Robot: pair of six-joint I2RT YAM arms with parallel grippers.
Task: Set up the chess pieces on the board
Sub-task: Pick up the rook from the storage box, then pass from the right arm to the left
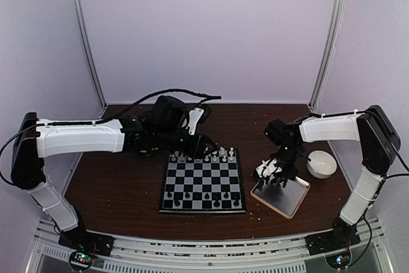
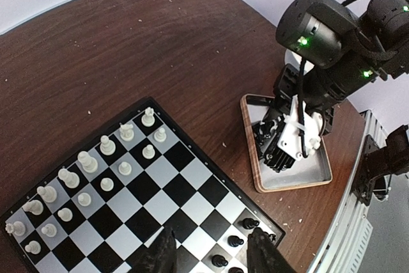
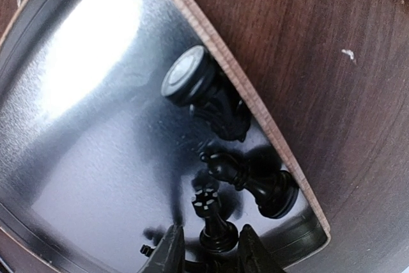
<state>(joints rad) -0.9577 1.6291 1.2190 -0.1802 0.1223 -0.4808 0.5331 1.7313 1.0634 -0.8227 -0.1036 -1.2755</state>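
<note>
The board point(image 1: 203, 182) lies in the middle of the table, with white chess pieces point(image 2: 107, 165) in two rows on its far side and black pieces point(image 2: 236, 241) along the near side. My left gripper point(image 2: 214, 257) hovers open over the board with nothing between its fingers. My right gripper point(image 3: 211, 254) is down in the metal tray point(image 3: 96, 94). Its fingers stand either side of the base of a black rook point(image 3: 215, 218), with a gap still showing on the left. Two more black pieces point(image 3: 255, 183) lie beside the rook against the tray's rim.
The tan-rimmed tray point(image 1: 281, 195) sits right of the board, and a white bowl point(image 1: 321, 163) stands behind it. The right arm point(image 2: 326, 36) rises over the tray. Crumbs dot the brown table point(image 2: 192, 49).
</note>
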